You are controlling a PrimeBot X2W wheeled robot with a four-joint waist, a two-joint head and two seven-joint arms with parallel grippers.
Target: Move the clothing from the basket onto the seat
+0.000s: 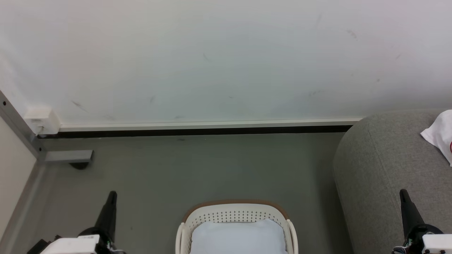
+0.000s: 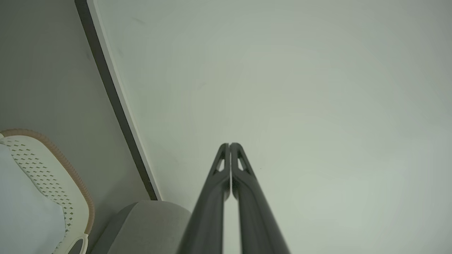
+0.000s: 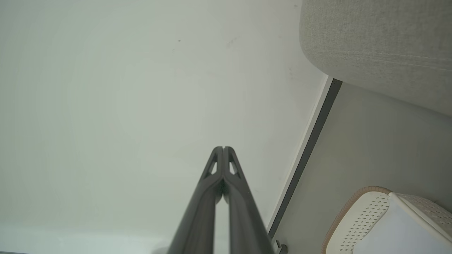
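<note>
1. Pointing up from the lower left corner of the head view, the left pincer [image 1: 112, 194], with its two long dark fingers, is clenched; the fingertips touch each other.
2. At the lower right, the right pincer [image 1: 403, 192] is clenched in the same way.
3. Between them, a white plastic laundry basket [image 1: 233, 203] with perforated walls and a brown woven-look rim stands on the grey floor [image 1: 176, 169]; a flat pale bluish-white sheet [image 1: 238, 236] lies inside it.
4. To the right of the basket is the large grey fabric sofa [image 1: 381, 165].
5. On the sofa, at the picture's right edge, lies a soft white garment [image 1: 439, 134] with a little red, partly cut off.
6. Behind everything is a white wall [image 1: 212, 53] with a black skirting strip [image 1: 197, 132].
</note>
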